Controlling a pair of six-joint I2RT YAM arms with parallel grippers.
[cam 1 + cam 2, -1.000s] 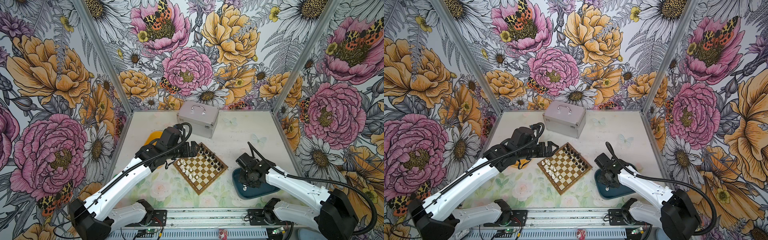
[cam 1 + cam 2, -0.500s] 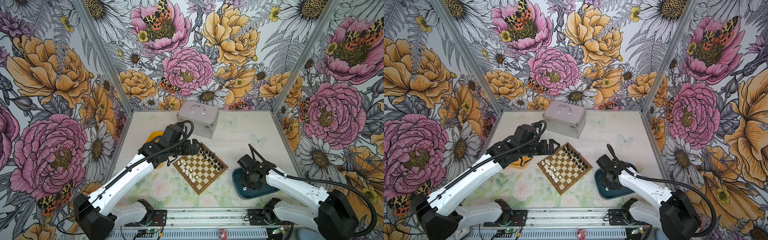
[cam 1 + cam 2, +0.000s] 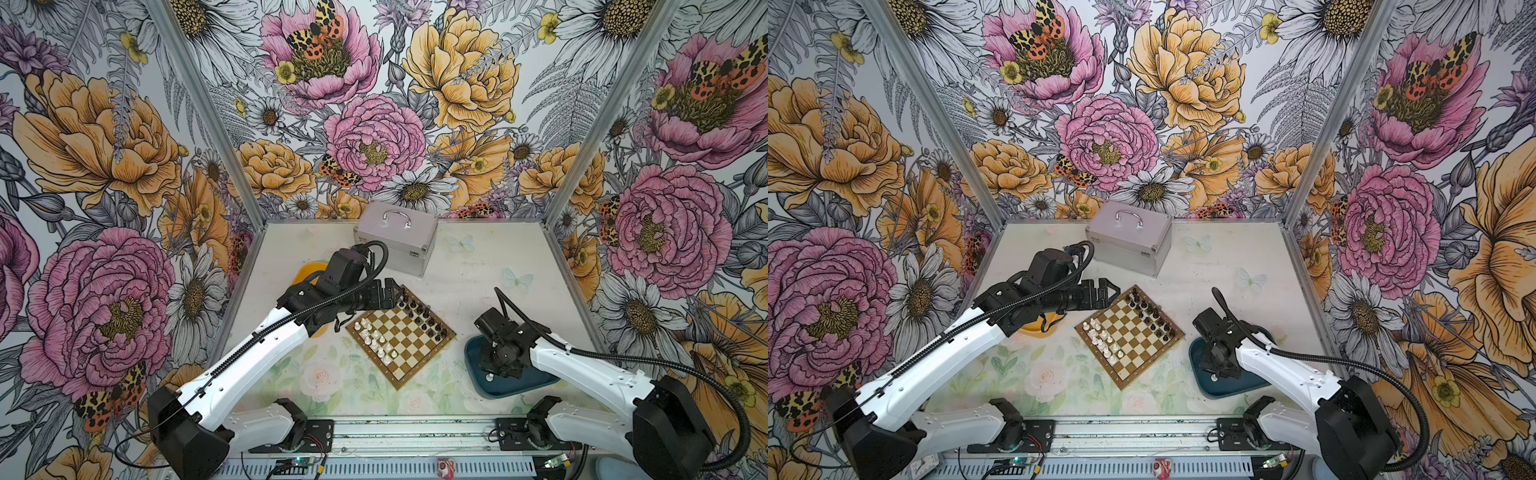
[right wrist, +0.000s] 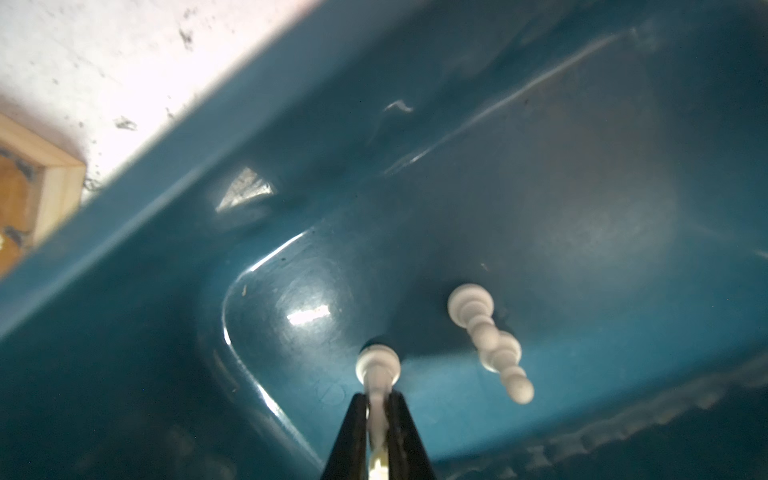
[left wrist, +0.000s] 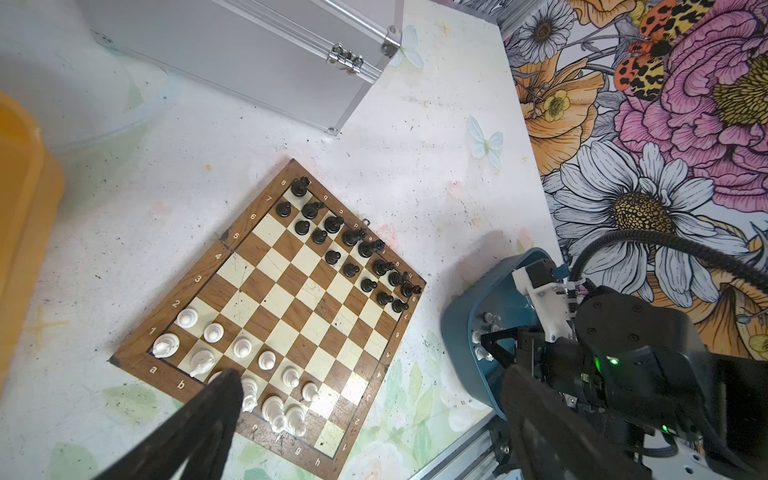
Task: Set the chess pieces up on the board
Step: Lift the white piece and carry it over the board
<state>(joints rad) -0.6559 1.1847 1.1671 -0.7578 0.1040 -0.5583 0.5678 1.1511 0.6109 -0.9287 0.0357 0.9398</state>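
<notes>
right gripper (image 4: 378,401) is clamped on a white chess piece (image 4: 377,368) inside the blue tray (image 4: 582,187) | left gripper (image 3: 1111,293) is held wide beside the board (image 3: 1129,332) | black pieces (image 5: 350,270) and white pieces (image 5: 242,347) are lined along opposite board edges

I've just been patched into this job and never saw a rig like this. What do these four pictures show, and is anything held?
Two robot arms, each ending in a two-finger gripper, share one table. Two pictures look down from overhead; two come from wrist cameras. On it lie a chessboard, with black pieces along one side and white pieces along the opposite, a silver case, a yellow tray and a teal tray. The right gripper, in the teal tray, is shut on a white piece; two other white pieces lie beside it. The left gripper hangs open and empty near the chessboard's corner.
</notes>
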